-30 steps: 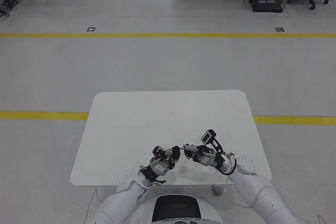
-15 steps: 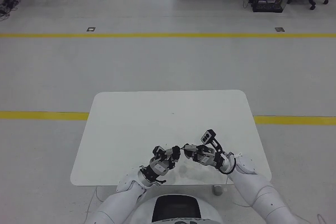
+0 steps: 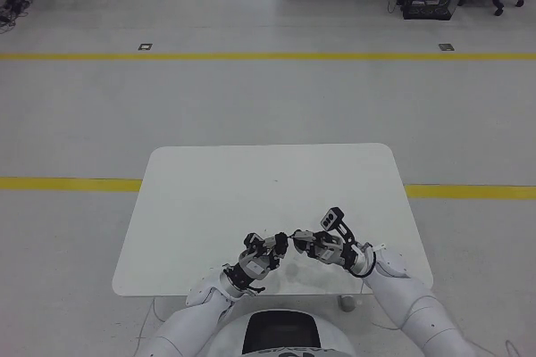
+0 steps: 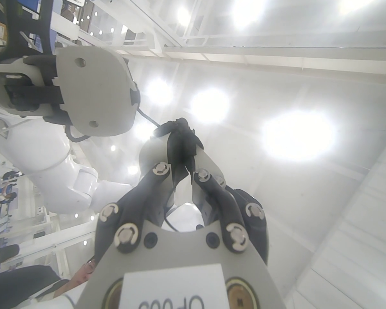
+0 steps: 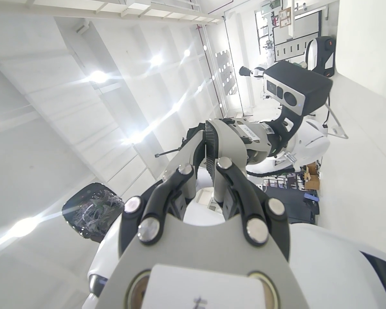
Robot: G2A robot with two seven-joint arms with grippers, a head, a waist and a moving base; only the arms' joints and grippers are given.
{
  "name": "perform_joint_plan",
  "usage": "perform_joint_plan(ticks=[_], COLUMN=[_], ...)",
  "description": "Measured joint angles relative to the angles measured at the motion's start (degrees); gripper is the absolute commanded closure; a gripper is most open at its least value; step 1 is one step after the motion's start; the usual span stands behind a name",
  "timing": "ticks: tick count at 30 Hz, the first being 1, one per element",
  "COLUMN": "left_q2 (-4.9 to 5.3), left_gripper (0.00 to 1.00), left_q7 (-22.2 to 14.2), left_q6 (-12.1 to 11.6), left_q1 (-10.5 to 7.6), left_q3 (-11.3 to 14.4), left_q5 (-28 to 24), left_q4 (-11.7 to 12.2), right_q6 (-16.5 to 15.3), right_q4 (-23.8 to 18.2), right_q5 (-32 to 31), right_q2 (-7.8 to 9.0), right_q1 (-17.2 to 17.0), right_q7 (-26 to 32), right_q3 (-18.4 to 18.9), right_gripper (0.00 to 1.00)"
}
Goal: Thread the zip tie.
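Pinching the zip tie (image 4: 149, 119) over the table's (image 3: 214, 205) near edge, left gripper (image 4: 180, 143) and right gripper (image 5: 207, 143) should line tail to head slowly.

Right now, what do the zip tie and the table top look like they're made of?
Zip tie: likely black plastic, going by its thin, stiff, dull dark strand. Table: a smooth matt white top, perhaps laminate or painted board; the pictures cannot settle which.
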Motion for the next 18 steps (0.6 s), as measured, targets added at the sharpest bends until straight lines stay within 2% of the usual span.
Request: perform_joint_plan(ticks=[18], left_q2=[0.0], left_gripper=[1.0], left_q7=[0.0], left_q6=[0.0], left_q1=[0.0], left_q3=[0.0], left_q5=[0.0], left_q4=[0.0], right_q6=[0.16], right_q4=[0.74], right_q5=[-0.58], right_q2=[-0.2], right_q1=[0.1], right_q7=[-0.15], right_q3=[-0.02], right_gripper=[1.0])
